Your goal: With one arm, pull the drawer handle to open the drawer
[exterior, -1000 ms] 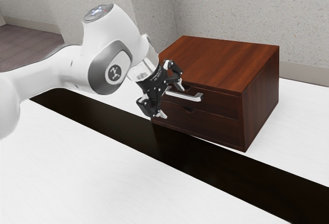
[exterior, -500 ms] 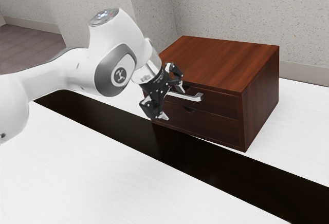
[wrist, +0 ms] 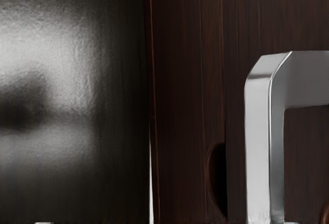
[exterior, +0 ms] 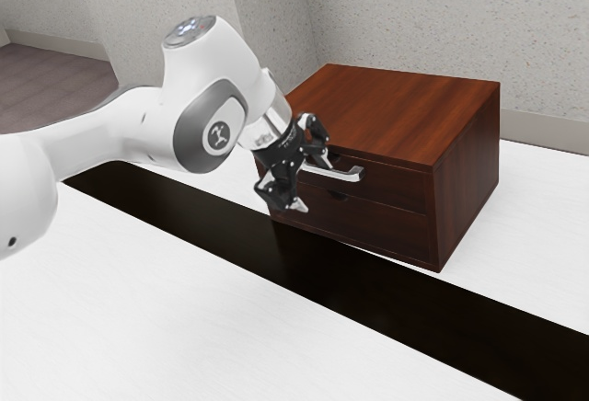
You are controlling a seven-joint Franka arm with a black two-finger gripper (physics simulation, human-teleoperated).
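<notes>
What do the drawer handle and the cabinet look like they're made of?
Drawer handle: seems brushed metal, silvery grey with a soft highlight along its bent edge. Cabinet: seems dark reddish-brown wood, smooth satin finish, with fine grain lines on its front; solid or veneer, I cannot tell.
</notes>
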